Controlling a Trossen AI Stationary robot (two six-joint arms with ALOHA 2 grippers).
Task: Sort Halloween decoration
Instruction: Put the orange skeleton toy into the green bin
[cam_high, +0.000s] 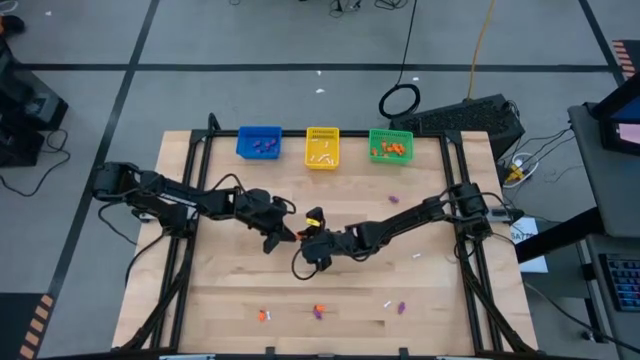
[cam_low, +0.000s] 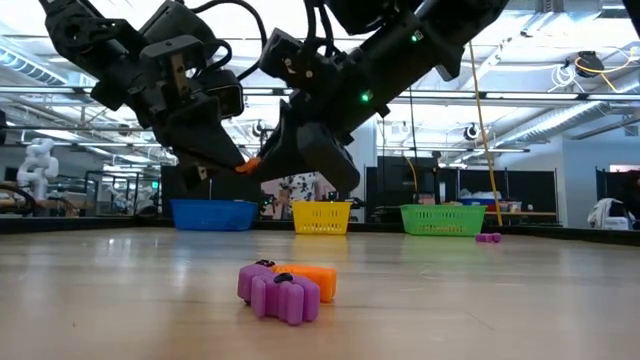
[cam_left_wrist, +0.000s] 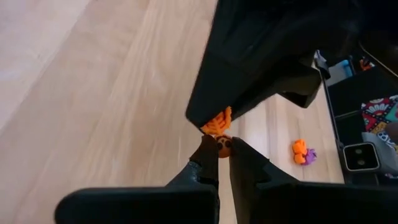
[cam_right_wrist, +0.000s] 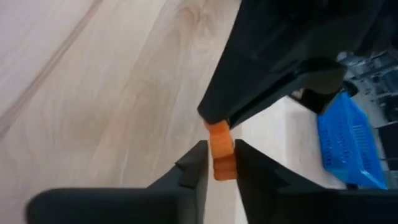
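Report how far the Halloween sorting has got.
Done: purple pieces lie in the blue basket, white in the yellow basket, orange in the green basket.
In hand: the left gripper and right gripper meet above mid-table, both pinching one orange trinket, apparently a handover.
Left: several loose trinkets along the near edge, and a purple one near the green basket.

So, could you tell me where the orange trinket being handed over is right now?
The orange trinket is above mid-table, between the two meeting grippers: the left gripper is shut on it and the right gripper's fingers flank it.
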